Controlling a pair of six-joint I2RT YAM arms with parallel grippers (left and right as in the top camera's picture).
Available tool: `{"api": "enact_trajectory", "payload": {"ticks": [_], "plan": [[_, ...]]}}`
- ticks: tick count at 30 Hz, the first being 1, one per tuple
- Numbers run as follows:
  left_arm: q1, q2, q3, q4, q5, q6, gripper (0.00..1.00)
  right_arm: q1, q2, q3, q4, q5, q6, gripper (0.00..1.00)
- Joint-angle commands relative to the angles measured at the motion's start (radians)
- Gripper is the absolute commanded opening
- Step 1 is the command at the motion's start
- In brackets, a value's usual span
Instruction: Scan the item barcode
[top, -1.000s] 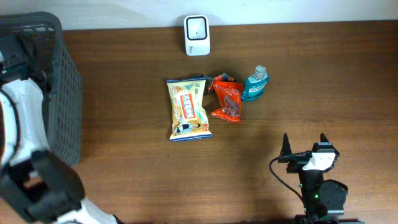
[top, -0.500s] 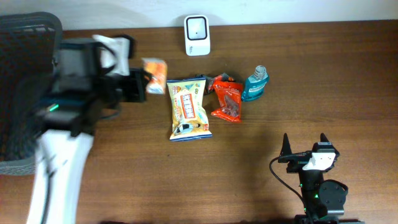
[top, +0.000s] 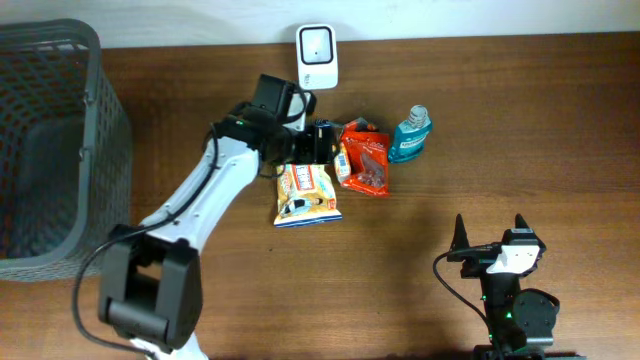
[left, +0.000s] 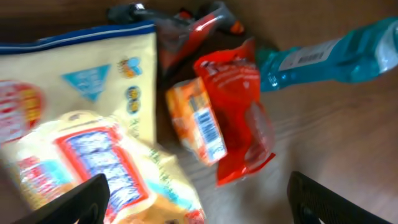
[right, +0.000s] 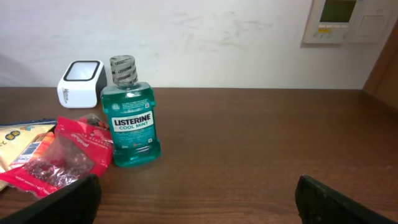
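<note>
A small orange packet (left: 198, 124) with a barcode on its side lies loose between the yellow snack bag (left: 81, 124) and the red packet (left: 239, 106). My left gripper (left: 199, 202) hovers just above them, open, with nothing between its fingers. In the overhead view the left gripper (top: 322, 138) sits over the orange packet (top: 343, 160), just below the white scanner (top: 317, 57). My right gripper (top: 490, 232) stands open near the front edge, empty, and faces the teal Listerine bottle (right: 129, 121).
A dark mesh basket (top: 60, 130) fills the left side of the table. The yellow bag (top: 305, 190), red packet (top: 368, 165) and teal bottle (top: 410, 135) cluster mid-table. The scanner (right: 81, 82) stands against the back wall.
My left arm swung from the basket across to the pile with the orange packet. Its jaws then opened and the packet now lies beside the red packet. The right arm stayed still.
</note>
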Motion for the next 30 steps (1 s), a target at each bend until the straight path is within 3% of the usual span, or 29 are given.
{"api": "enact_trajectory", "payload": {"ticks": [1, 2, 4, 5, 6, 9, 10, 11, 15, 20, 28, 30], "plan": [[0.066, -0.234, 0.032, -0.078, -0.052, 0.085, 0.86, 0.008, -0.006, -0.007, -0.005, 0.008, -0.006, 0.98], [0.092, -0.307, 0.034, -0.124, -0.138, 0.085, 0.72, 0.008, -0.006, -0.007, -0.005, 0.008, -0.006, 0.99], [0.160, -0.468, 0.034, -0.309, -0.386, 0.084, 0.21, 0.008, -0.006, -0.007, -0.005, 0.008, -0.006, 0.98], [0.185, -0.517, 0.034, -0.396, -0.436, 0.084, 0.04, 0.008, -0.006, -0.007, -0.005, 0.008, -0.006, 0.98], [0.199, -0.534, 0.034, -0.452, -0.465, 0.084, 0.00, 0.008, -0.006, -0.007, -0.005, 0.008, -0.006, 0.99], [0.241, -0.514, 0.031, -0.678, -0.653, 0.064, 0.00, 0.008, -0.006, -0.007, -0.005, 0.008, -0.006, 0.99], [0.264, -0.499, 0.031, -0.732, -0.773, -0.021, 0.00, 0.008, -0.006, -0.007, -0.005, 0.008, -0.006, 0.99], [0.296, -0.496, 0.031, -0.733, -0.793, -0.038, 0.00, 0.008, -0.006, -0.007, -0.005, 0.008, -0.006, 0.99], [0.436, -0.495, 0.031, -0.730, -0.793, -0.037, 0.00, 0.008, -0.006, -0.007, -0.005, 0.008, -0.006, 0.99], [0.512, -0.495, 0.031, -0.742, -0.861, -0.037, 0.00, 0.008, -0.006, -0.007, -0.005, 0.008, -0.006, 0.98], [0.553, -0.495, 0.031, -0.724, -0.851, -0.038, 0.00, 0.008, -0.006, -0.007, -0.005, 0.008, -0.006, 0.99], [0.553, -0.495, 0.073, -0.721, -0.782, -0.038, 0.00, 0.008, -0.006, -0.007, -0.005, 0.008, -0.006, 0.99]]}}
